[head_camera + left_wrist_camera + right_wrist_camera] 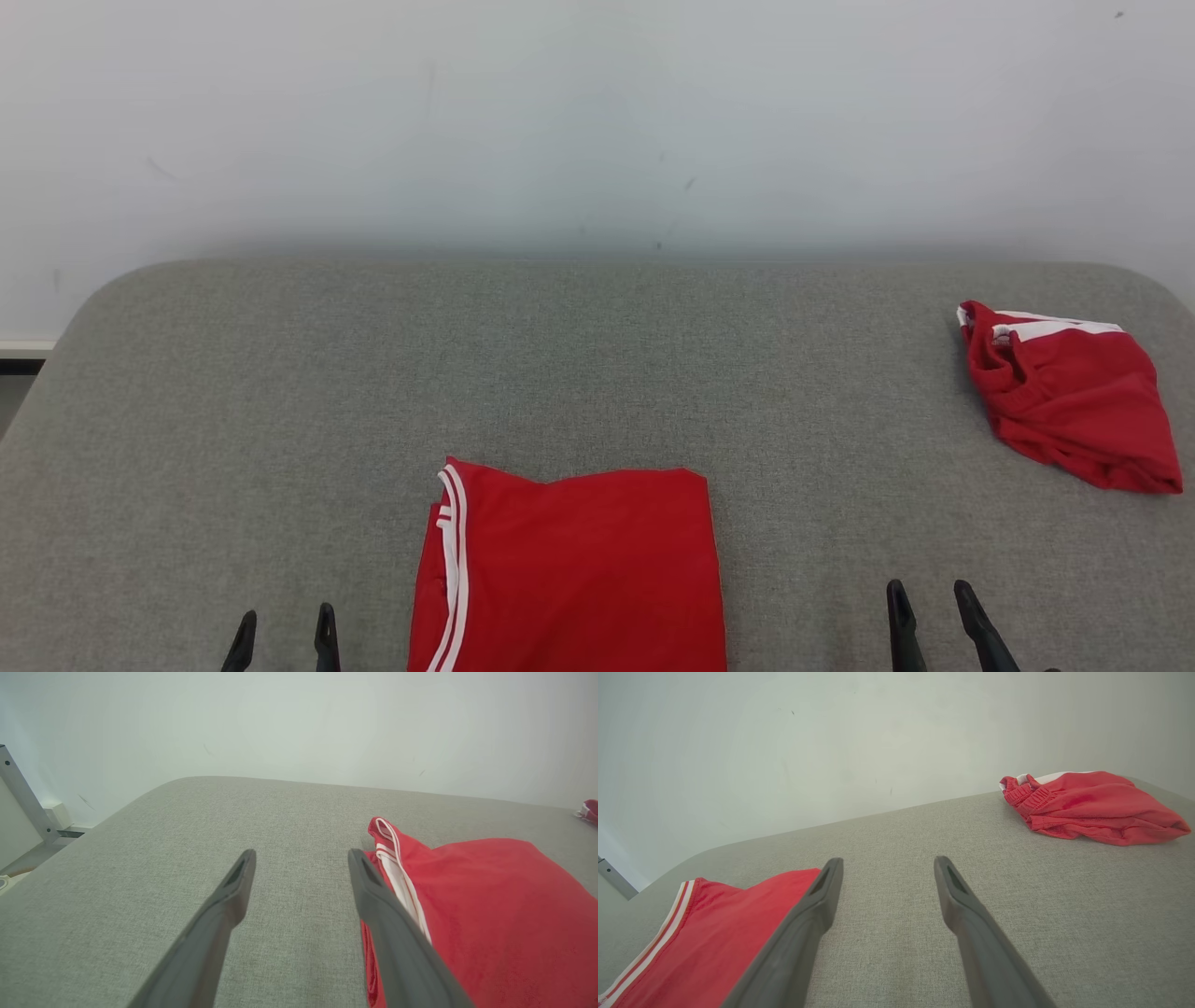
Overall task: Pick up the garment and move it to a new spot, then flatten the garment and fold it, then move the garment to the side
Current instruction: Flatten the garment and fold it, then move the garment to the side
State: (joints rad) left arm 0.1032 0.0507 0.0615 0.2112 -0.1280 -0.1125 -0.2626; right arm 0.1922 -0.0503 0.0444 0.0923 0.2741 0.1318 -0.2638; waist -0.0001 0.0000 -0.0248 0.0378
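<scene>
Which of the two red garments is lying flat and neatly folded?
The front garment, at the near edge of the grey surface: it lies smooth and squared. The far-right garment is bunched in a heap.

The bench (280, 420) is covered in grey woven cloth, matt, with a slightly coarse grain. The folded garment (569, 569) at its near edge is thin red cloth, smooth with a faint sheen, edged in white trim. The second garment (1074, 401) near the far right corner looks softer and crumpled, its waistband gathered. The left hand (286, 612) and right hand (929, 585) have dark fingers, smooth and matt like plastic. The wall (597, 112) is pale and matt.
</scene>
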